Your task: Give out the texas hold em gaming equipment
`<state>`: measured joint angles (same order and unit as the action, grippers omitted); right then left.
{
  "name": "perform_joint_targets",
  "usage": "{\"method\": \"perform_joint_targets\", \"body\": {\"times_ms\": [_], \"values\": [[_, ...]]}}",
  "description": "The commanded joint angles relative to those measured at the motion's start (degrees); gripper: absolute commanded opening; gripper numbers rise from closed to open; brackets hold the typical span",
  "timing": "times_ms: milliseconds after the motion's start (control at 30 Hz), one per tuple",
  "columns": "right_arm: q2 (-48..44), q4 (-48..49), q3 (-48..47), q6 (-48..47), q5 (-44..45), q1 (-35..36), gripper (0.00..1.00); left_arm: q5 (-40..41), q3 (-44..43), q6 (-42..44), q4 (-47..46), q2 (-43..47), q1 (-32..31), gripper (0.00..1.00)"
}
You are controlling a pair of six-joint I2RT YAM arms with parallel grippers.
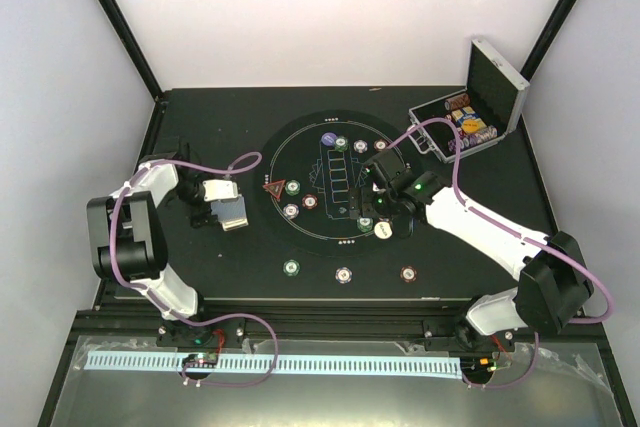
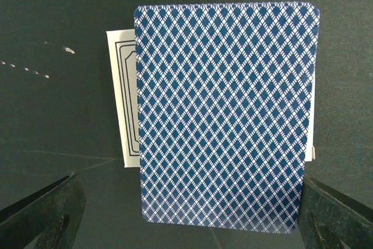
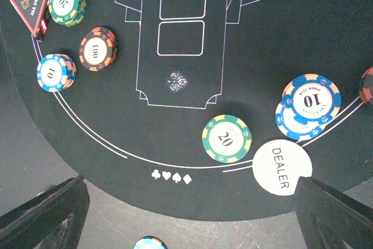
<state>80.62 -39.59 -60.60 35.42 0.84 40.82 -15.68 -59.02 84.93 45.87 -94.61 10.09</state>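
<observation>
On the black mat (image 3: 280, 39): three green 20 chips (image 3: 227, 138), three blue 10 chip stacks (image 3: 309, 106), black 100 chips (image 3: 97, 49), one DEALER button (image 3: 282, 166), one ALL IN triangle (image 3: 32, 4).

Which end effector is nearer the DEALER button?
Right. The right end effector hangs above the mat, the DEALER button nearly under it. The left end effector is off the mat's left side, over the cards.

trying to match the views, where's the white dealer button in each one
Top external: dealer button right of centre, at the black mat's lower right rim.
Left wrist: not in it; only a blue-backed card shows, with a white-bordered one partly under it.
Right wrist: bottom right, just inside the mat's edge.
Shared landmark: red ALL IN triangle.
</observation>
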Motion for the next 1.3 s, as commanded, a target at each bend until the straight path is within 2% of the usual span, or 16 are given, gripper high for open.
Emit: {"method": "perform_joint_targets", "body": {"times_ms": [0, 500, 900, 1267], "values": [[-0.9, -0.2, -0.3, 0.6, -0.6, 0.4, 0.98, -1.1, 0.1, 2.2, -0.3, -0.5, 0.4, 0.99], [-0.8, -0.2, 0.0, 1.0, -0.9, 0.4, 0.98, -1.0, 2.0, 3.6, -0.8, -0.2, 0.4, 0.99], [-1.0, 0.0, -0.4, 1.0, -1.6, 0.5, 0.97, -0.3, 2.5, 2.0, -5.5, -1.9, 0.3, 0.99], [-0.5, -0.4, -1.4, 0.7, -2.0, 0.5, 0.97, -0.4, 1.7, 2.5, -4.0, -3.2, 0.2, 0.99]]}}
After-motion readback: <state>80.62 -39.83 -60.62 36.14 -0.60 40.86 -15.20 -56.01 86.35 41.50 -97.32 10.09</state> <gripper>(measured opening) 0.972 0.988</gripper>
